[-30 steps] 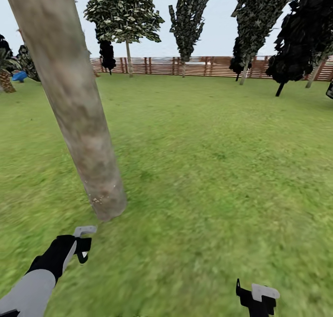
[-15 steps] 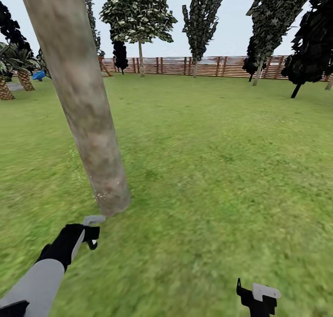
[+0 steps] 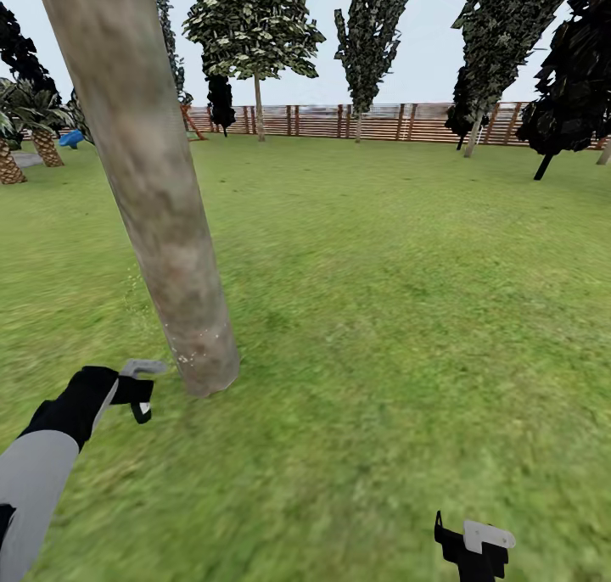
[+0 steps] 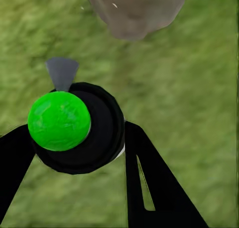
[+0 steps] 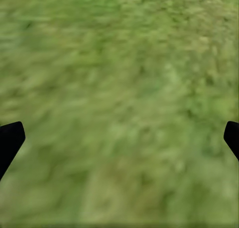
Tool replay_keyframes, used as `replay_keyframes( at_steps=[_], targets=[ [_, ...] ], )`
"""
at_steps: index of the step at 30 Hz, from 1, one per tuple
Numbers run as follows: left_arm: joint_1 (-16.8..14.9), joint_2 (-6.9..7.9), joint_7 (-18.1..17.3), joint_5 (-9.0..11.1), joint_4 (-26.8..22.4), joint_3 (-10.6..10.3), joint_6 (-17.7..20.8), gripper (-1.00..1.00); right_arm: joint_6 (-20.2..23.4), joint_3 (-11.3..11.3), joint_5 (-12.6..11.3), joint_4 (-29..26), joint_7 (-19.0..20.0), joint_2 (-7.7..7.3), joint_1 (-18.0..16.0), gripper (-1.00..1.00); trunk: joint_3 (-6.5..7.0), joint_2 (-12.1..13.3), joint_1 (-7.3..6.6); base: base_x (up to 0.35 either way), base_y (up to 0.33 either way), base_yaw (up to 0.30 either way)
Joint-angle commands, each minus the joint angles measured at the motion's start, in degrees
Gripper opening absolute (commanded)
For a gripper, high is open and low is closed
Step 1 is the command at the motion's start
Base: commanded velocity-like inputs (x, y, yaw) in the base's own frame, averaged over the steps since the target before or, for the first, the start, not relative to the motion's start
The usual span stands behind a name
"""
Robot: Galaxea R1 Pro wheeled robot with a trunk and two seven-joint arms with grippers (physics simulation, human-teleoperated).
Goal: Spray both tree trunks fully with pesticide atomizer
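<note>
pesticide atomizer (image 4: 74,125) | pinched in left gripper (image 4: 74,153), nozzle toward tree trunk (image 3: 161,226) base | right gripper (image 5: 119,138) spread, idle | advice: sweep spray upward, circle trunk evenly

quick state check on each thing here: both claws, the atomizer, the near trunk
left claw: shut on the atomizer
atomizer: held off the grass, grey nozzle toward the trunk base
right claw: open, nothing between its fingers, over grass
trunk: upright, a few white specks near its base, rest looks bare
</note>
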Motion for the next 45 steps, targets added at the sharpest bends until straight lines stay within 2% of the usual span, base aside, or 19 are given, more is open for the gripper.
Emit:
replay_keyframes(
  at_steps=[1, 4, 5, 9, 12, 14, 15, 16, 19, 21, 26, 28, 34, 37, 39, 40, 43, 44, 45],
  targets=[
    [0.0, -0.22, 0.0, 0.0, 0.0, 0.1, 0.0, -1.00, 0.0, 0.0, 0.0, 0.0, 0.0, 0.00, 0.0, 1.00, 0.00, 0.0, 0.00, 0.000, 0.000, 0.000],
    [-0.2, -1.92, -0.1, 0.1, 0.0, -0.6, 0.1, -1.00, 0.0, 0.0, 0.0, 0.0, 0.0, 0.00, 0.0, 1.00, 0.00, 0.0, 0.00, 0.062, 0.000, 0.000],
    [-0.5, -2.73, -0.1, 0.1, -0.1, -1.9, 0.4, -1.00, 0.0, 0.0, 0.0, 0.0, 0.0, 0.00, 0.0, 1.00, 0.00, 0.0, 0.00, 0.272, 0.000, 0.000],
    [-0.7, -2.95, -0.1, 0.2, -0.1, -2.9, 2.0, -1.00, 0.0, 0.0, 0.0, 0.0, 0.0, 0.00, 0.0, 1.00, 0.00, 0.0, 0.00, 0.302, 0.000, 0.000],
    [-0.7, -2.10, -0.1, 0.0, -0.1, -3.0, 2.0, -1.00, 0.0, 0.0, 0.0, 0.0, 0.0, 0.00, 0.0, 1.00, 0.00, 0.0, 0.00, 0.070, 0.000, 0.000],
    [-0.5, -0.57, -0.2, -0.1, 0.0, -3.1, 1.9, -1.00, 0.0, 0.0, 0.0, 0.0, 0.0, 0.00, 0.0, 1.00, 0.00, 0.0, 0.00, 0.014, 0.000, 0.000],
    [-0.2, 1.76, -0.4, 0.1, 0.0, -3.1, 1.9, -1.00, 0.0, 0.0, 0.0, 0.0, 0.0, 0.00, 0.0, 1.00, 0.00, 0.0, 0.00, 0.003, 0.000, 0.000],
    [0.0, 2.54, -1.4, 0.0, 0.0, -3.2, 1.7, -1.00, 0.0, 0.0, 0.0, 0.0, 0.0, 0.00, 0.0, 1.00, 0.00, 0.0, 0.00, 0.001, 0.000, 0.000],
    [0.1, 2.66, -3.2, 0.0, 0.0, -3.3, 1.6, -1.00, 0.0, 0.0, 0.0, 0.0, 0.0, 0.00, 0.0, 1.00, 0.00, 0.0, 0.00, 0.000, 0.000, 0.000],
    [0.0, 1.25, -3.9, 0.1, 0.0, -4.0, 1.8, -1.00, 0.0, 0.0, 0.0, 0.0, 0.0, 0.00, 0.0, 1.00, 0.00, 0.0, 0.00, 0.000, 0.000, 0.000],
    [-0.6, -4.78, -4.6, 0.1, -0.1, -5.6, 2.1, -1.00, 0.0, 0.0, 0.0, 0.0, 0.0, 0.00, 0.0, 1.00, 0.00, 0.0, 0.00, 0.000, 0.000, 0.000],
    [-0.7, -5.67, -4.6, 0.0, -0.1, -5.7, 2.1, -1.00, 0.0, 0.0, 0.0, 0.0, 0.0, 0.00, 0.0, 1.00, 0.00, 0.0, 0.00, 0.000, 0.000, 0.000],
    [-0.7, -5.53, -4.6, 0.0, -0.1, -5.7, 2.1, -1.00, 0.0, 0.0, 0.0, 0.0, 0.0, 0.00, 0.0, 1.00, 0.00, 0.0, 0.00, -0.181, 0.045, 0.000],
    [-1.0, -7.81, -4.5, 0.0, -2.3, -5.7, 2.6, -1.00, 0.0, 0.0, 0.0, 0.0, 0.0, 0.00, 0.0, 1.00, 0.00, 0.0, 0.00, -0.030, 0.006, 0.000],
    [-1.4, -8.71, -4.5, 0.0, -4.8, -5.7, 5.5, -1.00, 0.0, 0.0, 0.0, 0.0, 0.0, 0.00, 0.0, 1.00, 0.00, 0.0, 0.00, -0.006, 0.001, 0.000],
    [-2.5, -8.68, -4.5, 0.0, -6.7, -5.7, 9.3, -1.00, 0.0, 0.0, 0.0, 0.0, 0.0, 0.00, 0.0, 1.00, 0.00, 0.0, 0.00, -0.001, 0.000, 0.000],
    [-3.4, -7.38, -4.5, -0.2, -7.7, -5.7, 11.7, -1.00, 0.0, 0.0, 0.0, 0.0, 0.0, 0.00, 0.0, 1.00, 0.00, 0.0, 0.00, 0.000, 0.000, 0.000],
    [-3.4, -6.54, -4.5, -0.2, -7.8, -5.7, 11.9, -1.00, 0.0, 0.0, 0.0, 0.0, 0.0, 0.00, 0.0, 1.00, 0.00, 0.0, 0.00, 0.000, 0.000, 0.000],
    [-3.4, -4.24, -4.6, -0.1, -7.8, -5.6, 12.1, -1.00, 0.0, 0.0, 0.0, 0.0, 0.0, 0.00, 0.0, 1.00, 0.00, 0.0, 0.00, 0.000, 0.000, 0.000]
  ],
)
